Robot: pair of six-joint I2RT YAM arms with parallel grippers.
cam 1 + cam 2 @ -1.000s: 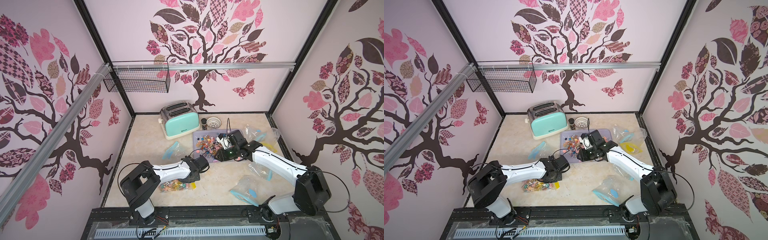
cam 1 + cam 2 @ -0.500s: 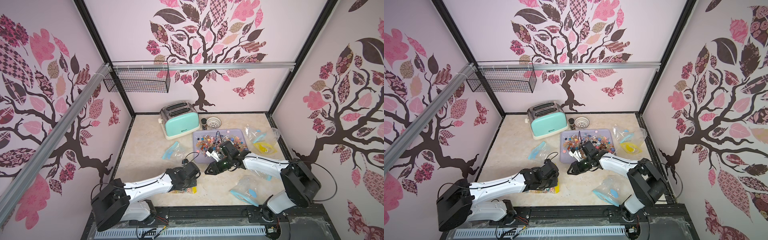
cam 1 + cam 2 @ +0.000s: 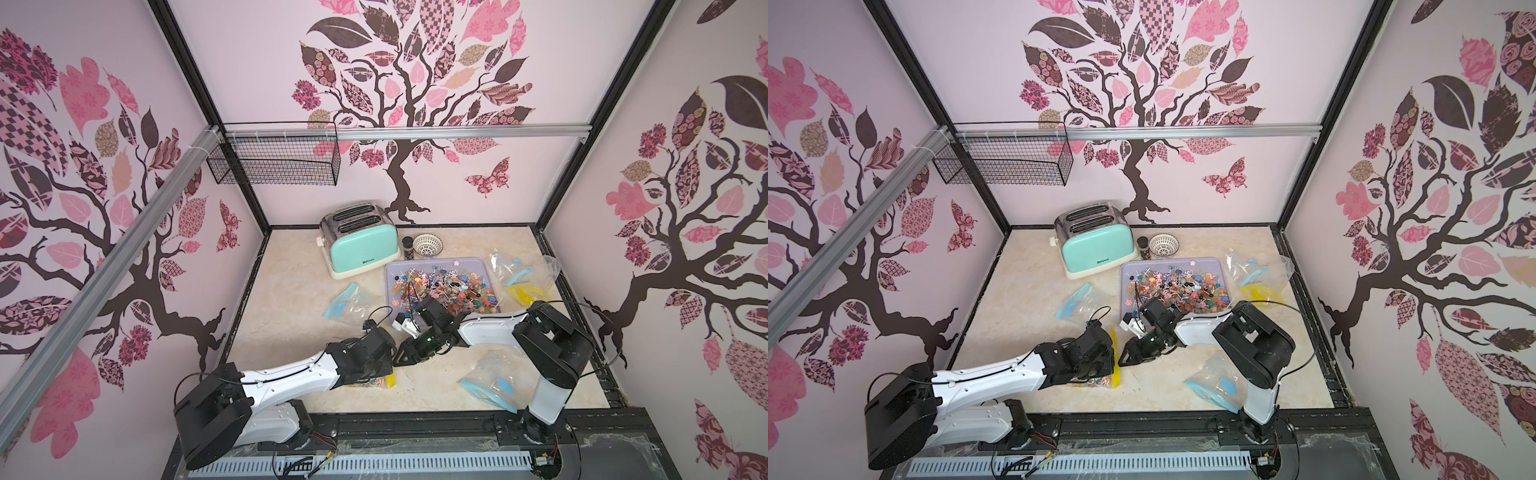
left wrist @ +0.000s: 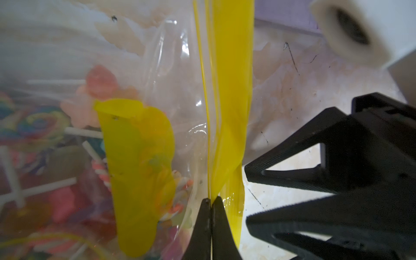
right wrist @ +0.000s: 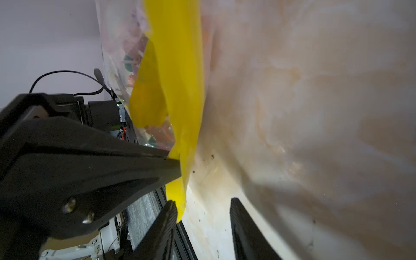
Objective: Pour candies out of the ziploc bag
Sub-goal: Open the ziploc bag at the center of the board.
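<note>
The ziploc bag (image 4: 175, 67) is clear with a yellow zip strip (image 4: 229, 90) and lies near the table's front, in both top views (image 3: 374, 382) (image 3: 1096, 380). Candies (image 4: 45, 135) fill it: lollipops on white sticks. My left gripper (image 4: 211, 200) is shut on the bag's top edge beside the strip. My right gripper (image 5: 202, 202) stands open right next to it (image 3: 401, 359). The strip's end (image 5: 177, 202) lies against one finger, with bare table between the jaws. More candies (image 3: 449, 291) lie heaped on the lilac tray (image 3: 478, 264).
A mint toaster (image 3: 357, 245), a dark jar (image 3: 408, 247) and a small white basket (image 3: 428, 245) stand at the back. Other clear bags lie at the left (image 3: 345, 301), back right (image 3: 519, 274) and front right (image 3: 490, 378). A wire basket (image 3: 274, 162) hangs on the wall.
My left arm has hardly shifted its gripper, still low at the bag. The right gripper has left the tray and come down beside the yellow strip.
</note>
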